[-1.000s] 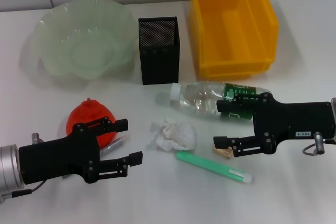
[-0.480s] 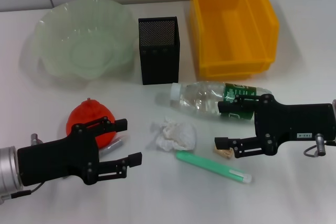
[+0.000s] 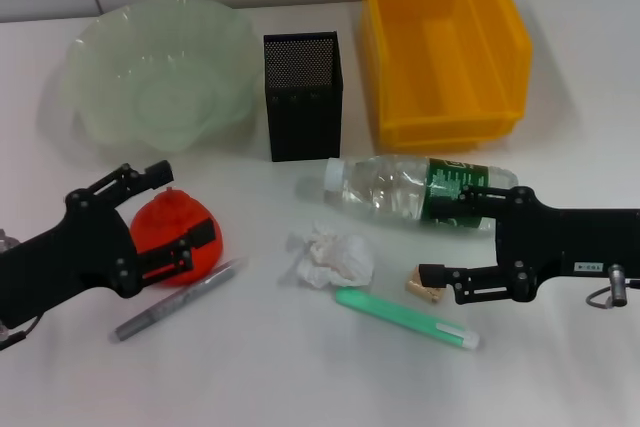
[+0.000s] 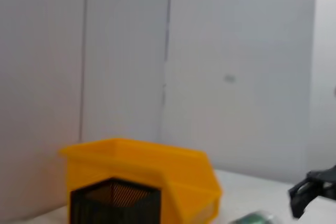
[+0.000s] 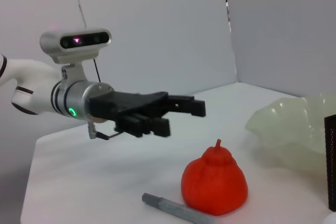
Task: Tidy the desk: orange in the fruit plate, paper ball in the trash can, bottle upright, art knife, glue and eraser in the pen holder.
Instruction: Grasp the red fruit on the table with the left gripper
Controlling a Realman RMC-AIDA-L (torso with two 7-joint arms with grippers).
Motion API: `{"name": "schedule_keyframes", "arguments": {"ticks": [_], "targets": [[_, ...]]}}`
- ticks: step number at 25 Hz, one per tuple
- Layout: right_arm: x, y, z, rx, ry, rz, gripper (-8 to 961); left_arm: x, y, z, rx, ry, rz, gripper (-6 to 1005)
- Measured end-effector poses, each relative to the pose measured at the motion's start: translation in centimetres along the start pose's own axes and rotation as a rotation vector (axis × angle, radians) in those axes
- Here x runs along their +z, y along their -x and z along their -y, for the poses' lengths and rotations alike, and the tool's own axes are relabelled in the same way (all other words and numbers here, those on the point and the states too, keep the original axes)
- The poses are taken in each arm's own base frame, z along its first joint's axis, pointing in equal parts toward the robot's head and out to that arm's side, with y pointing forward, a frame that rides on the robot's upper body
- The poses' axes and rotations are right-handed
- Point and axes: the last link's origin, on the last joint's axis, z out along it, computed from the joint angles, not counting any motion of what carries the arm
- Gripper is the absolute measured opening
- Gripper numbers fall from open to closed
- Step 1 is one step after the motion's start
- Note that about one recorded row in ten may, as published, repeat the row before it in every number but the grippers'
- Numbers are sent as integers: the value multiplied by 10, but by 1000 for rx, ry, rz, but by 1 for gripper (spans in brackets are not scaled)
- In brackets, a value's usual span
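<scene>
Red-orange, the orange [image 3: 178, 229] sits on the white surface [image 3: 250, 367] between the spread fingers of the left hand [image 3: 185, 209]. Right hand [image 3: 452, 235], fingers apart, hovers beside the lying bottle [image 3: 400, 190].

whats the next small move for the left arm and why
Probably lower the left gripper so its open fingers straddle the orange, then close. The fingers sit spread above the fruit without gripping it, and the fruit plate holds nothing.
</scene>
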Motion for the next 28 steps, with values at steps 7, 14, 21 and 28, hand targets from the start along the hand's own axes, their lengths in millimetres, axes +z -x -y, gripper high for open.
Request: {"name": "schedule_keyframes", "arguments": {"ticks": [7, 14, 21, 28], "targets": [[1, 1, 1, -2, 1, 0, 838, 13, 22, 12, -37, -92, 109, 847], [1, 2, 1, -4, 2, 2, 838, 13, 35, 22, -66, -178, 178, 847], [2, 3, 2, -7, 3, 2, 838, 9, 39, 27, -73, -228, 193, 846], [2, 3, 2, -8, 5, 3, 838, 13, 44, 25, -98, -222, 215, 846]]}}
